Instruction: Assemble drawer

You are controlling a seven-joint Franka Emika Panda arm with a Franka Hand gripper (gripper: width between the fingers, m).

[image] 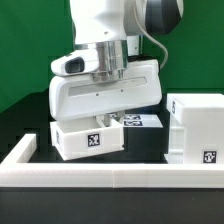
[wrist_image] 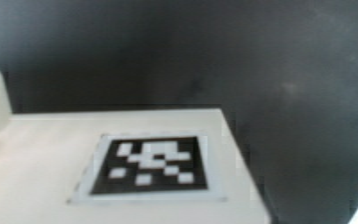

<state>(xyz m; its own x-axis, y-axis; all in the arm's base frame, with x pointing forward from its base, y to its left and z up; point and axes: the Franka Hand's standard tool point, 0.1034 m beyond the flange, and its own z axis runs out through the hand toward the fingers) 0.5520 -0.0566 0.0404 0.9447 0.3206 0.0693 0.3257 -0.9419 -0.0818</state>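
Note:
A small white tray (image: 85,139) with a black-and-white tag on its front is held in my gripper at the exterior view's left. My gripper (image: 106,120) hangs straight down right behind and above it. Its fingers are hidden between the hand and the tray, so I cannot tell how the jaws stand. A second tagged white part (image: 141,121) lies just behind. The tall white housing (image: 196,126) stands at the exterior view's right. The wrist view shows a white tagged face (wrist_image: 151,165) close up, with no fingers in it.
The long low white rail (image: 110,177) runs along the front of the table, with a short leg turning back at the exterior view's left (image: 22,152). A green backdrop stands behind. Dark table (wrist_image: 247,60) fills the rest of the wrist view.

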